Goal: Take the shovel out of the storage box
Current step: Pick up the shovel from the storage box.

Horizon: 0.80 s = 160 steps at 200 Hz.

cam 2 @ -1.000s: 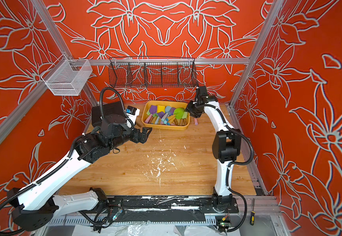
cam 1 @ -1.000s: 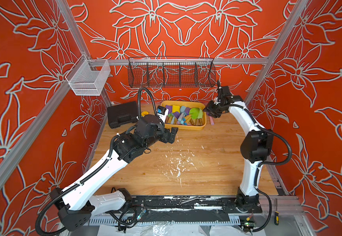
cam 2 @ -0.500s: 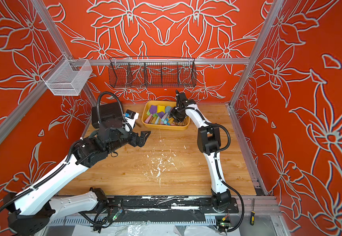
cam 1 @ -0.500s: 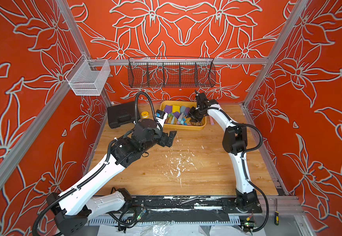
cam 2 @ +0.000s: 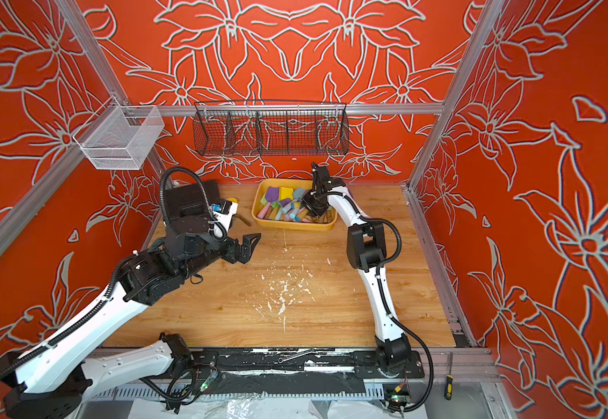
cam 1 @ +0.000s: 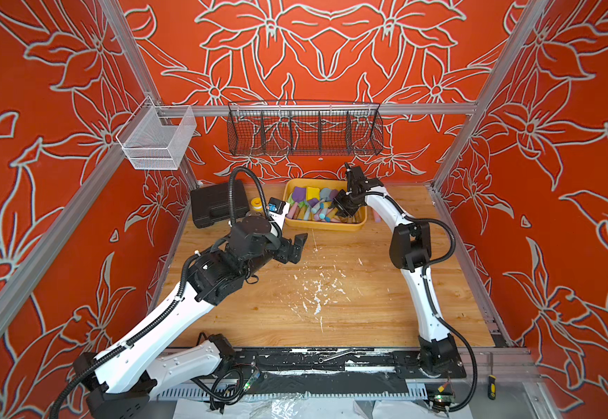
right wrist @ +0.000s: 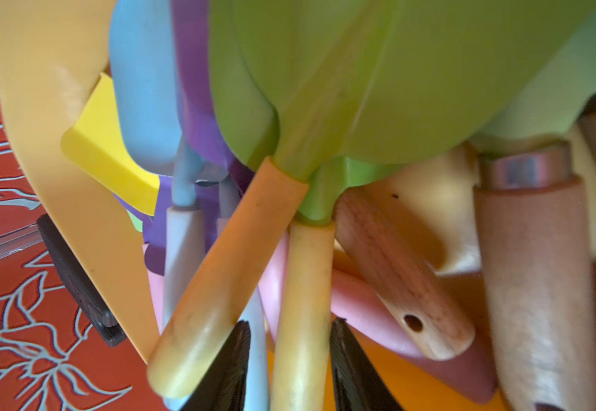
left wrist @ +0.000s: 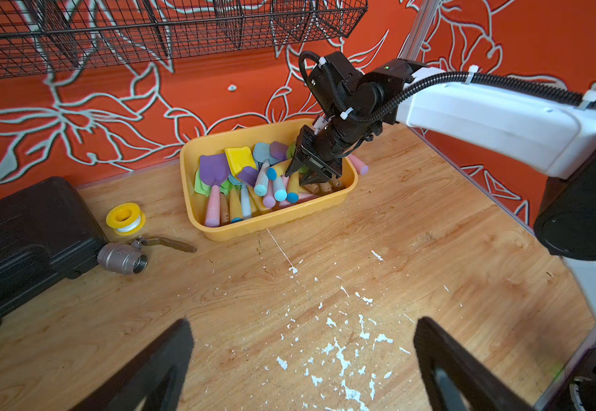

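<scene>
The tabletop (cam 1: 331, 308) carries the storage box (cam 1: 322, 227) at 12 o'clock. My left claw (left wrist: 302, 323) hangs wide apart and empty near the middle, probably to leave the box free. My right claw (left wrist: 302, 176) dips into its 3 o'clock end. Only the right wrist view shows the fingers (right wrist: 353, 384) either side of the yellow handle of a shovel (right wrist: 305, 277) lying inside. If they press it, I cannot tell.
</scene>
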### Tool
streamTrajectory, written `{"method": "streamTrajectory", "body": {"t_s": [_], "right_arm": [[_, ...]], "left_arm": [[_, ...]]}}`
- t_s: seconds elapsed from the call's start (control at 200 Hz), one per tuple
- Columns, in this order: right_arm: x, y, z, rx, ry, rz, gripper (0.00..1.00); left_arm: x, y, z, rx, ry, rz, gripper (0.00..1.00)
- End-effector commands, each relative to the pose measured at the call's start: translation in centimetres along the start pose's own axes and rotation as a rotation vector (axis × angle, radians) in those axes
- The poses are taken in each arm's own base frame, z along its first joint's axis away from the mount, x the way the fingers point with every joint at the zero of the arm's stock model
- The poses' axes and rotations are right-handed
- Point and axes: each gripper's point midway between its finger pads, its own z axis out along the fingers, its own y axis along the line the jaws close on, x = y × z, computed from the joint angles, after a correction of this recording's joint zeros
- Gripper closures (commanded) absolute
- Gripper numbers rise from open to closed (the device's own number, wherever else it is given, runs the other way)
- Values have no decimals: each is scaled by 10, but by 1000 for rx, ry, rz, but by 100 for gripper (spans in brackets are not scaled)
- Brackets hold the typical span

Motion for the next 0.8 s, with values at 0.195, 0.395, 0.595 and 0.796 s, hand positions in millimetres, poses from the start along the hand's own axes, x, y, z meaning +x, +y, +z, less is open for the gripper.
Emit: {"method": "streamTrajectory", "body": {"t_s": [0.195, 0.395, 0.595, 0.796], "right_arm": [[4, -24, 4, 110, -1, 3, 61], [6, -35, 16, 146, 8, -10, 63], [12, -45, 22, 191, 25, -51, 72], [16, -35, 2, 188, 19, -136, 88]], "left_arm": [[2, 10, -14, -31, -26, -20, 3], [2, 11, -15, -36, -24, -7, 3], [1, 11, -14, -35, -27, -9, 3], [-1, 11, -16, -37, -34, -15, 3]]}}
